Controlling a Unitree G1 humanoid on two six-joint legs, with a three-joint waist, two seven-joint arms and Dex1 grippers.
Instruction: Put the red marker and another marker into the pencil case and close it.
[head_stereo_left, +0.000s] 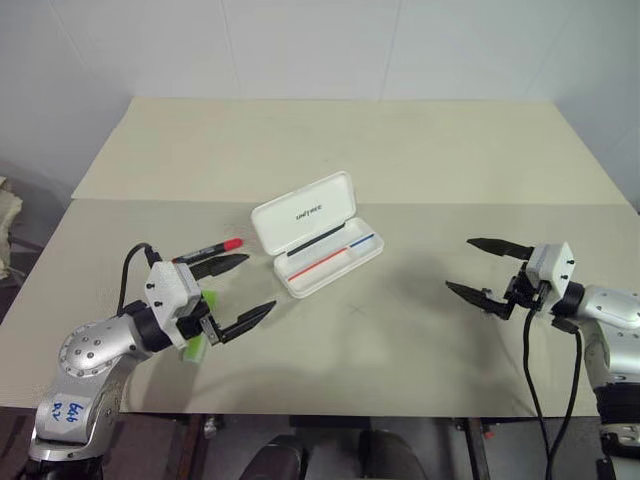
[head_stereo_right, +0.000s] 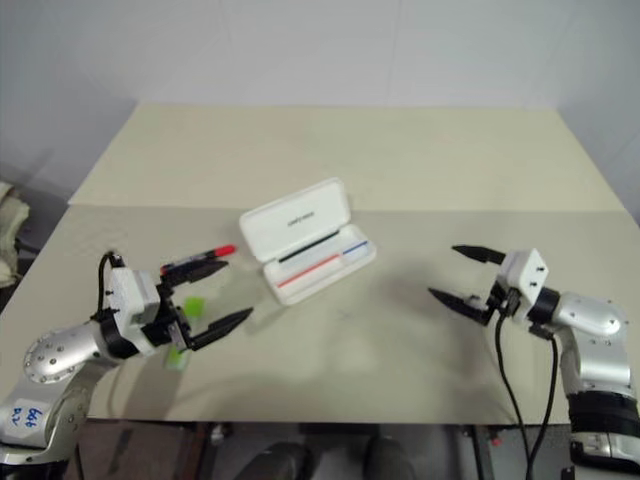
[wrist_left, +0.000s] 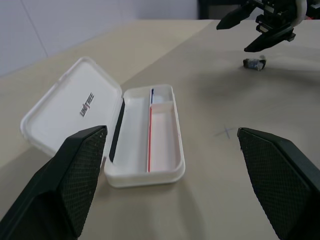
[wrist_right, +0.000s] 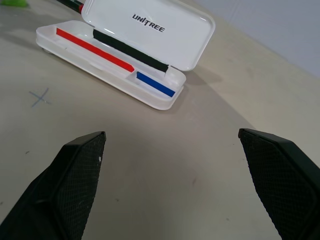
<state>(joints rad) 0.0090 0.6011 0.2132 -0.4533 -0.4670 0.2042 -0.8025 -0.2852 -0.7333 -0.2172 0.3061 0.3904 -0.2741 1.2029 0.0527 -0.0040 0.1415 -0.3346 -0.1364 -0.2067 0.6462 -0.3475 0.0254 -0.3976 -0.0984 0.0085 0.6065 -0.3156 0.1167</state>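
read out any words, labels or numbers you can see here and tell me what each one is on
"UNITREE": dark print on the inside of the open lid of the pencil case.
Handwritten blue marks on a white sticker on the left arm: too unclear to read.
A faint pencilled cross on the table near the case: a mark, not text.
The red marker bears no print that can be read.
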